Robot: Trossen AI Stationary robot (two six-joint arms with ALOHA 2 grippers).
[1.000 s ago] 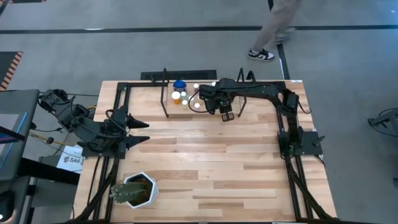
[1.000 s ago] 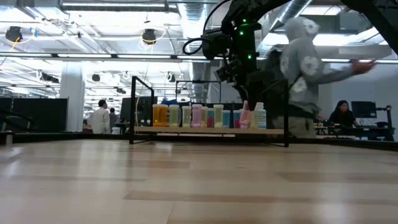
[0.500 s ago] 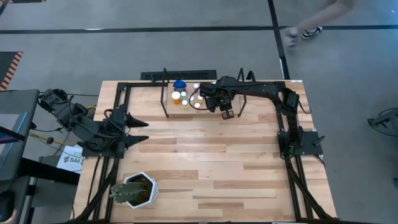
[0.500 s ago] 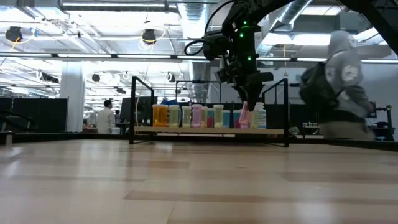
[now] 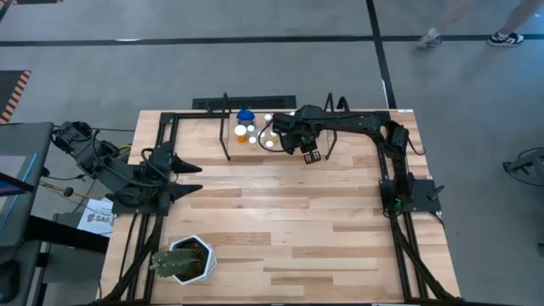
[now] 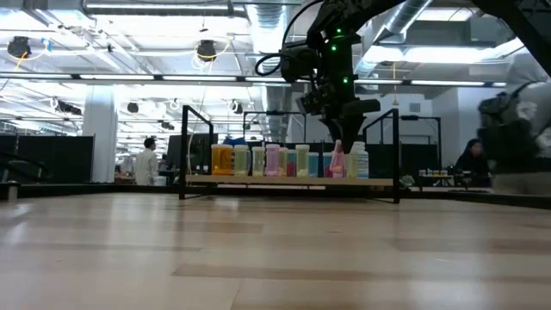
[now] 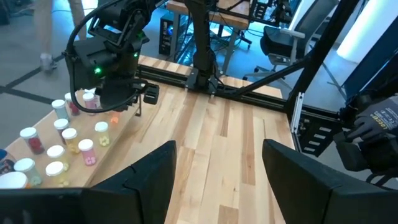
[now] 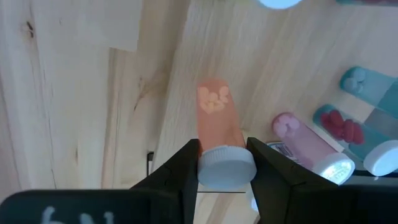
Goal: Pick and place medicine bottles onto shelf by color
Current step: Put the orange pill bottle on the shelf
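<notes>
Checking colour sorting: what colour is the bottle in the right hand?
Orange-pink bottle with a white cap, best seen in the right wrist view.

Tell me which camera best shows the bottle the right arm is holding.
The right wrist view: the pink bottle is near its middle, white cap clamped between the right gripper fingers. The low view shows it small at the shelf. High and left wrist views hide it behind the arm.

Smooth pale wood table [image 5: 280, 221]

Green spiky plant [image 5: 181, 260] in white pot at table [image 5: 280, 229] near corner. Person [image 6: 142, 162] standing far off; another blurred at right [image 6: 516, 129].
</notes>
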